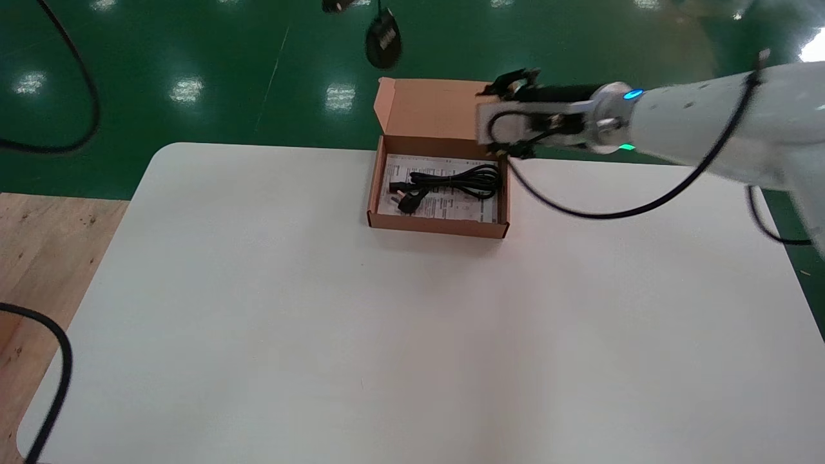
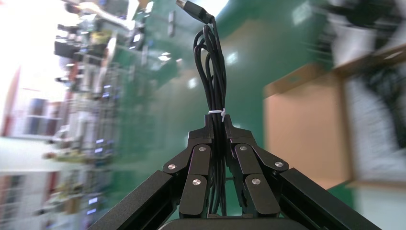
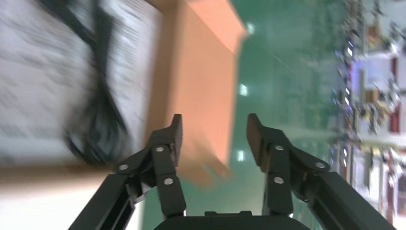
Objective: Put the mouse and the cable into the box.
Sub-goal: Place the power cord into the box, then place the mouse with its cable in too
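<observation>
Big white table [image 1: 387,322], smooth and matte with rounded corners. Near its far edge sits the box [image 1: 438,227], a shallow brown cardboard tray with its long side running left to right and its lid flap [image 1: 432,106] standing up along the back.

The right arm [image 1: 696,122] reaches in from the right. Its right gripper [image 3: 214,125] hangs by the box's far right corner, jaws spread, nothing between them.

Inside the box a printed leaflet [image 1: 445,205] lines the floor. The cable [image 1: 461,180] already lies on it, a black rubbery lead gathered into a loose hank along the box's length, plugs at the left end.

So the mouse [image 1: 383,40] is what's left: dark, smooth and oval, dangling in the air beyond the lid flap, over the green floor and a touch left of the box's middle. It hangs by its own cord [image 2: 213,72], a thin glossy black wire folded into a tight bundle. The left gripper [image 2: 219,125] is clamped hard on that bundle right at the white tie [image 2: 216,113], with the USB plug [image 2: 191,8] poking out past the fingertips.

From the mouse, the box opening lies toward the robot and lower — the upright flap stands between them, I'd say. The left arm would have to carry the mouse over that flap before lowering it. The right gripper is nearer the box, but it's empty.
</observation>
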{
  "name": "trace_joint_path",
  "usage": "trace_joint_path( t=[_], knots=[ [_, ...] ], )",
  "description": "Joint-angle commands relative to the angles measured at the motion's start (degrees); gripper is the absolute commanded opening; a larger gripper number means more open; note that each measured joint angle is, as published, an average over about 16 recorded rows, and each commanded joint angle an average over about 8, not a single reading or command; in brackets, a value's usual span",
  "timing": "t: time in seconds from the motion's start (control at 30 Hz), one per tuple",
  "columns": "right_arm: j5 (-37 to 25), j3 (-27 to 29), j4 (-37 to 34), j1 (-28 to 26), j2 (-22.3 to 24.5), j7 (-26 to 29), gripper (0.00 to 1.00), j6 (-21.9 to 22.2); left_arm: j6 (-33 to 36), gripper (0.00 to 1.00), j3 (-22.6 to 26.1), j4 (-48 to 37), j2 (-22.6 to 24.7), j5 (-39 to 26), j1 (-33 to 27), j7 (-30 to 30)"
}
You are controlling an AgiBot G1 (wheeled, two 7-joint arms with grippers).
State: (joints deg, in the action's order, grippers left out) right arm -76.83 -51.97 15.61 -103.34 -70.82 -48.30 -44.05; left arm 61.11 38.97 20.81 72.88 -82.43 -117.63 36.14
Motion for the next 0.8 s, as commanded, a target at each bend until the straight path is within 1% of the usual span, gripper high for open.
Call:
trace_joint_path(
  t=[0.03,0.17,0.3,0.43,0.57,0.7,0.8],
  knots=[
    [1.6,1.1,-1.7,-1.8,1.9,-0.7,1.0,-1.7,0.2,0.0,-0.3,-1.3,0.9,0.9,1.8,0.4],
    [2.9,2.3,-2.6,-5.6,9.6,-4.2,1.0,-6.9,-0.4,0.0,-1.5,-4.2,3.4,3.6,5.9,3.4],
    [2.8,2.7,-2.8,-9.2,17.4,-7.1,1.0,-11.5,-1.1,0.0,-2.2,-5.9,4.9,6.7,10.5,6.0],
    [1.8,2.3,-2.9,-11.6,23.1,-8.5,1.0,-15.1,-3.0,0.0,-1.9,-6.6,5.5,9.5,14.6,5.6],
    [0.5,1.5,-2.9,-12.8,26.3,-8.8,1.0,-17.4,-7.4,0.0,-0.9,-7.0,5.7,12.0,17.5,1.5],
    [-0.3,1.0,-2.1,-13.3,28.1,-8.4,1.0,-19.0,-12.7,0.0,0.1,-7.4,5.7,15.0,20.1,-5.6],
    [-0.7,0.7,-1.0,-13.5,29.3,-7.9,1.0,-19.9,-15.1,0.0,1.1,-7.6,5.7,17.3,21.9,-11.9]
  ],
)
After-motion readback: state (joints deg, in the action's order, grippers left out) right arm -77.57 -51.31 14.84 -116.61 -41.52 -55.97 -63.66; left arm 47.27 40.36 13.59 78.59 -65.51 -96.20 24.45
